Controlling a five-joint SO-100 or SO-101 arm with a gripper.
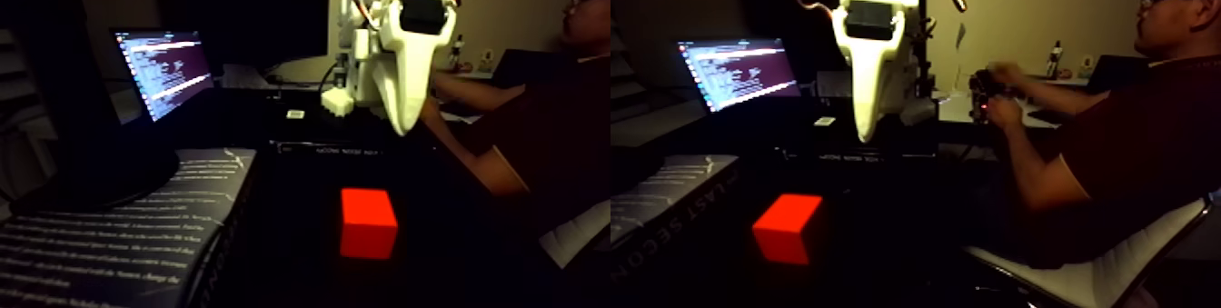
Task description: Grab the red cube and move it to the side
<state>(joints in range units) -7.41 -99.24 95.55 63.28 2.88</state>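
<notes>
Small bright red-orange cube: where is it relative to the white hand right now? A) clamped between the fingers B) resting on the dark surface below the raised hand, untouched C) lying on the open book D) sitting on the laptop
B: the small bright red-orange cube rests on the dark surface, with the white hand hanging above it and clear of it.

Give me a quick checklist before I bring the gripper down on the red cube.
1. Red cube in sight, nothing covering it: ok.
2. Cube free on the dark table, nothing touching it: ok.
3. Gripper raised above and behind the cube, holding nothing: ok.
4. Jaws open wide enough: cannot tell, they look like one white wedge.
5. Gripper lined up over the cube: not ok, it hangs farther back.
6. Book to the cube's left, apart from it: ok.
</notes>
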